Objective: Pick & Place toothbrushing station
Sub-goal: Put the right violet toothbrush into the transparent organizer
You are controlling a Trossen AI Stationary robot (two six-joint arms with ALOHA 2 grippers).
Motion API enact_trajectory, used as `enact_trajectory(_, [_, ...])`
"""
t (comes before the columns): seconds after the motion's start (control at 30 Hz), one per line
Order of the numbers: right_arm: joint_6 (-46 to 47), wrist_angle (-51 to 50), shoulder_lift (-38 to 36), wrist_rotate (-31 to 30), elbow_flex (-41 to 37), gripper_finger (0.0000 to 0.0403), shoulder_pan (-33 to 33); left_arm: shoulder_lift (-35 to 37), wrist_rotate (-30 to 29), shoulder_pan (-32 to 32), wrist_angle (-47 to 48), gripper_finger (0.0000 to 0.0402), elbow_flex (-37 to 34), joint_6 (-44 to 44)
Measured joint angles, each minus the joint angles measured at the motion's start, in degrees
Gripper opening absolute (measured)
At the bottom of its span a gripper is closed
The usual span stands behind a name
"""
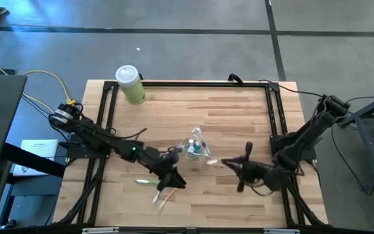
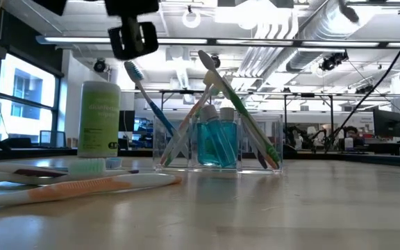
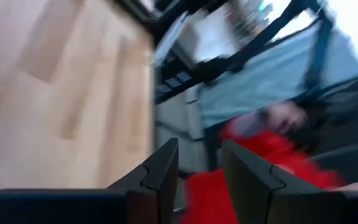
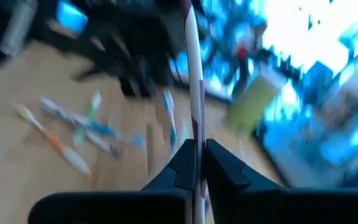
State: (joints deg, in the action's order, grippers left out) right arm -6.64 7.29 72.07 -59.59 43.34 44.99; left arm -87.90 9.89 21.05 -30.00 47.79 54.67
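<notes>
High view looks straight down; low view, table-level, shares the clear cup (image 2: 217,142).

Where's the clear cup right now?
In the high view the clear cup stands mid-table between both arms, holding teal tubes and leaning toothbrushes; the green bottle sits at the far-left corner.

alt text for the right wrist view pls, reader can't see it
The right gripper is shut on a slim white-and-pink toothbrush that stands up between its dark fingers. Beyond it, blurred, several loose toothbrushes lie on the wooden table, with a pale-green bottle farther back.
</notes>
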Motion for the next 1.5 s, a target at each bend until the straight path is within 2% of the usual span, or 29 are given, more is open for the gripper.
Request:
enact_trajectory(0.17, [-19.49, 16.98, 3.89, 4.38, 0.02, 0.0008, 1.84, 0.0, 5.98, -3.64, -5.62, 0.0119, 0.0, 15.3])
enact_trajectory(0.33, [-28.22, 23.68, 8.75, 10.38, 0.27, 0.0008, 0.97, 0.0, 9.38, -6.67, -6.73, 0.0119, 0.0, 23.89])
enact_trajectory(0.57, [-31.28, 23.74, 16.62, 13.12, 4.45, 0.0008, -2.96, 0.0, 9.77, -8.68, -6.92, 0.0119, 0.0, 26.27])
enact_trajectory(0.8, [-32.41, 17.89, 22.12, 13.43, 10.06, 0.0008, -7.06, 0.0, 9.86, -8.73, -6.9, 0.0119, 0.0, 26.38])
enact_trajectory(1.27, [-31.7, 13.82, 22.69, 13.76, 12.12, 0.0008, -11.65, 0.0, 9.79, -8.72, -6.61, 0.0119, -0.02, 23.07])
enact_trajectory(1.5, [-31.89, 12.84, 22.69, 14.55, 12.12, 0.0008, -11.92, 0.0, 9.79, -8.32, -5.84, 0.0119, -0.02, 21.1])
